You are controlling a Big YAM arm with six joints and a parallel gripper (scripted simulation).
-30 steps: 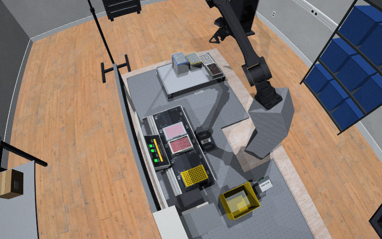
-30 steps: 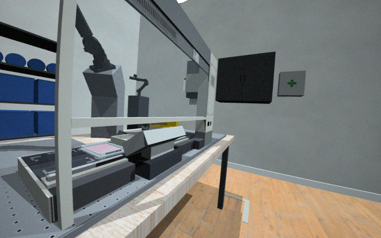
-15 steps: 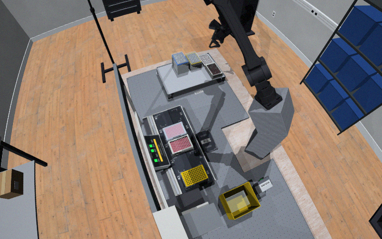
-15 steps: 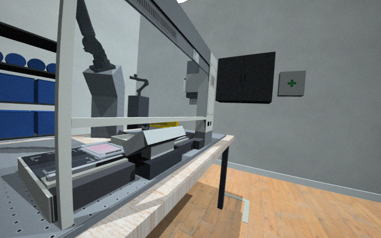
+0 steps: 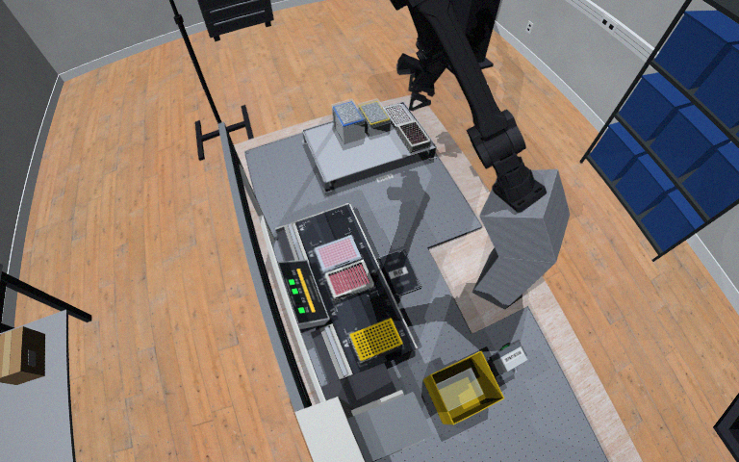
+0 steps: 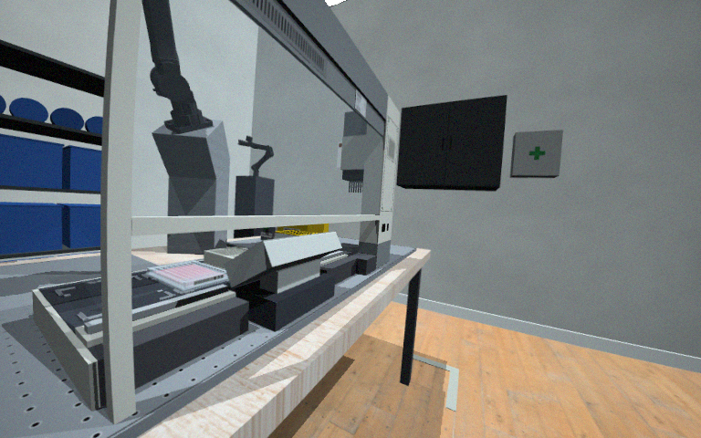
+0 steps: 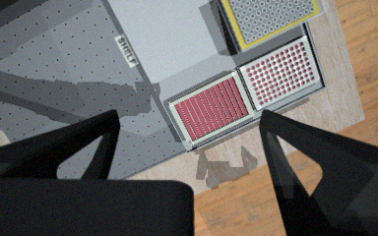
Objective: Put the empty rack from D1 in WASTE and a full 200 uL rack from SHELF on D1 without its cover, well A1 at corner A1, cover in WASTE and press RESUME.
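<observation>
My gripper is open and empty. It hangs high above the right end of the shelf unit SHELF. On the shelf stand a blue-rimmed tip rack, a yellow-rimmed tip rack, a white well plate and a red-striped trough reservoir. In the wrist view the reservoir lies between my fingers, far below. A yellow rack sits on deck position D1. The yellow waste bin WASTE stands near it, with a pale yellow shape inside.
On the deck a red labware piece and a pink plate sit side by side. Spare nest RG is beside the deck. The RESUME box is next to the bin. The panel shows green lights and an amber strip.
</observation>
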